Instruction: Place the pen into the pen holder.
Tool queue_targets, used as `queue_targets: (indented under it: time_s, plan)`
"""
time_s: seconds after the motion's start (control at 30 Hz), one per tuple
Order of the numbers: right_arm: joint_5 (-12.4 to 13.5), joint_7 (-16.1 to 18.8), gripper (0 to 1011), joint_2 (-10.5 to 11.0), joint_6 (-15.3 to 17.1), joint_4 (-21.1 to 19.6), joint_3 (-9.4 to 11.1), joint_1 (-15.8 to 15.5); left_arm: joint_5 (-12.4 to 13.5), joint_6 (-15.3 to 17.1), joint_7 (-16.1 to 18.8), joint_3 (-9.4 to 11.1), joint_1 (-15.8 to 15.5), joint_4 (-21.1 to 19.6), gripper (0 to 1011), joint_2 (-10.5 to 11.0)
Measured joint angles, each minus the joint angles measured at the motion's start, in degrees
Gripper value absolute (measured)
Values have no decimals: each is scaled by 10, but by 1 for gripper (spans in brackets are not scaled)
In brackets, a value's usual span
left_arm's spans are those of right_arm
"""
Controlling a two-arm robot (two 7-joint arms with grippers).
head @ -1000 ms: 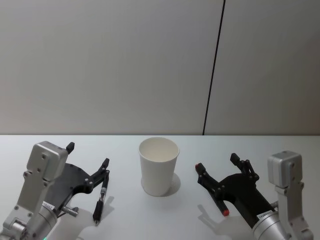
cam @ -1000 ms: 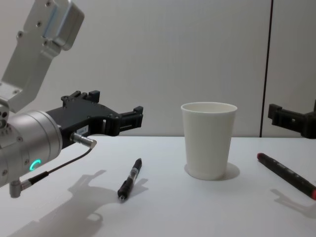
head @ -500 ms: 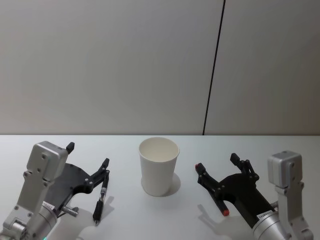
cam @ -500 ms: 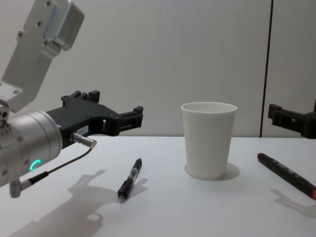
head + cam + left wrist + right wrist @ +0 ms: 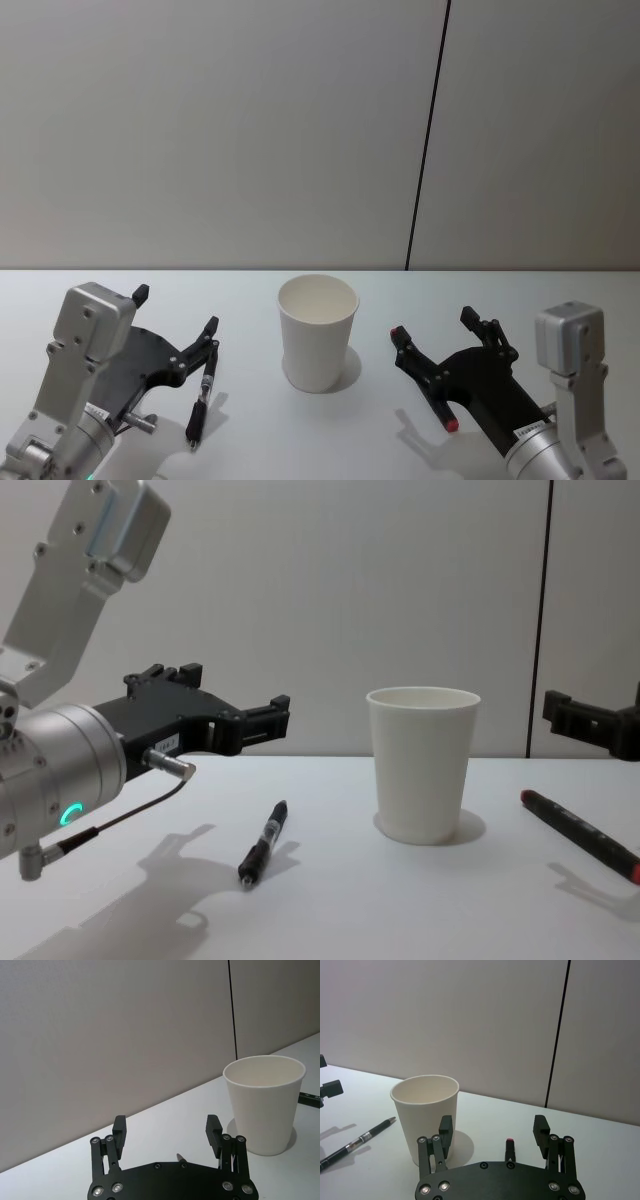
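Slim black pen (image 5: 262, 842) lying flat on white table (image 5: 400, 910), left of white tapered paper cup (image 5: 422, 765), untouched. Dark red-tipped marker (image 5: 580, 835) right of cup. Above pen, left gripper (image 5: 166, 1125) held spread; above marker, right gripper (image 5: 493, 1124) likewise. Nothing shifted lately; grasp judged unstarted.

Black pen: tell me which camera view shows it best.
Chest view: the black pen lies whole and unobstructed on the table. Head view shows it by the left gripper; left wrist view just its tip; right wrist view cuts it off at the edge.
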Motion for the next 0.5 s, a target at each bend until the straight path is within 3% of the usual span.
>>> queue_targets:
  time_s: [0.27,0.5]
  plan:
    - [-1,0,1001,0,1,0,0,0,0,0,0,0,0,0,1000,0]
    - [-17,-9,1001,-2,18,-1,-5,8,0,0,0,0,0,0,1000,0]
